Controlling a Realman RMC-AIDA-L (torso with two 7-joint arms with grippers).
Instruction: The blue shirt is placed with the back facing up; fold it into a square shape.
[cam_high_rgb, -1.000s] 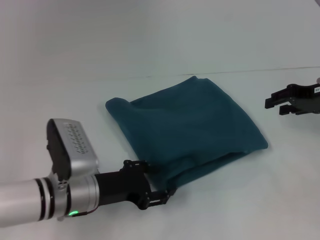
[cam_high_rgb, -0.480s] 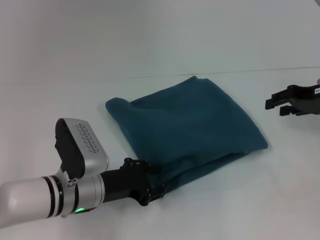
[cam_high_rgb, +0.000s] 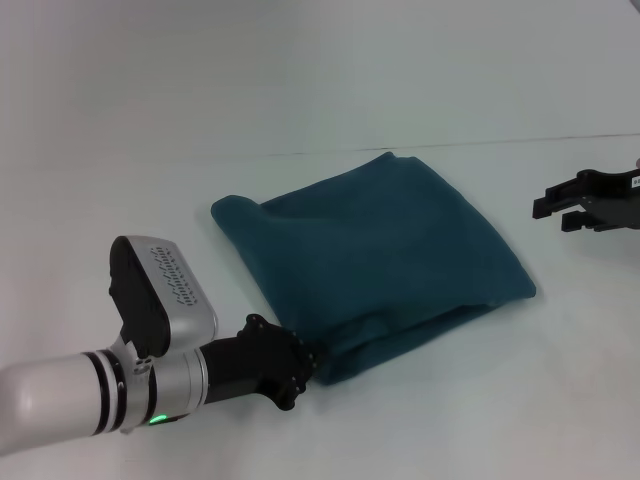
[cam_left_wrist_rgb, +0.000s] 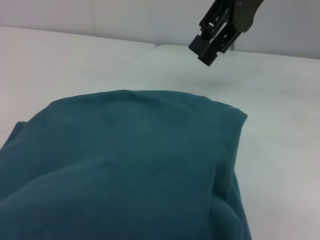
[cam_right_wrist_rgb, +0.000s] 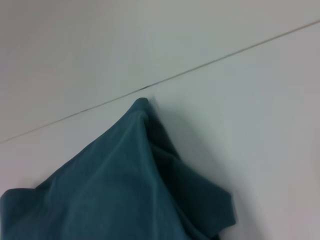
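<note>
Lying folded into a rough square at table (cam_high_rgb: 120, 120) centre, the blue shirt (cam_high_rgb: 380, 250) is showing layered edges. I am holding my left gripper (cam_high_rgb: 305, 362) at its seven o'clock corner, fingers hidden, grip undeterminable. My right gripper (cam_high_rgb: 553, 210) is hovering at three o'clock, partly open, holding nothing.

White table (cam_high_rgb: 300, 90), thin dark seam (cam_high_rgb: 480, 143) across it

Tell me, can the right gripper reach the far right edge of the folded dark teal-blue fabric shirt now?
Probably yes: the right gripper hovers beside the blue shirt, with only bare white table between.
</note>
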